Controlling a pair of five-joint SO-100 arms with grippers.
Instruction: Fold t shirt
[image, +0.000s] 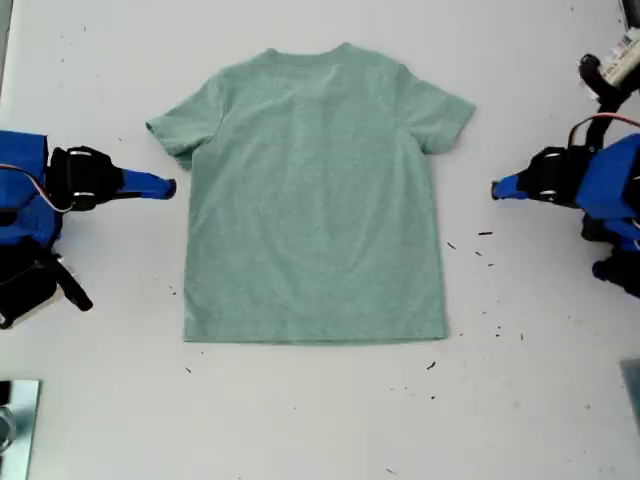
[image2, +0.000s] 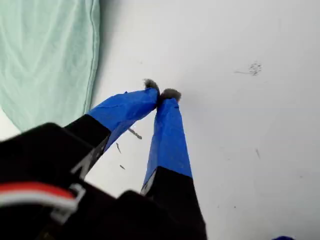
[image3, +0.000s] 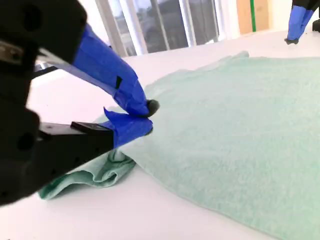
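Exterior view shows the white table (image: 90, 420) with the t shirt (image: 315, 200) spread flat at its middle, collar toward the far edge, hem toward the camera. It looks light, soft and limp, so I judge it will sag and crease unless I pinch it at a sleeve seam or hem corner. My second gripper (image: 170, 187) sits clenched and empty just beside the rumpled sleeve (image3: 100, 172) on the exterior view's left. My first gripper (image2: 161, 94), also clenched on nothing, hovers over bare table off the opposite side.
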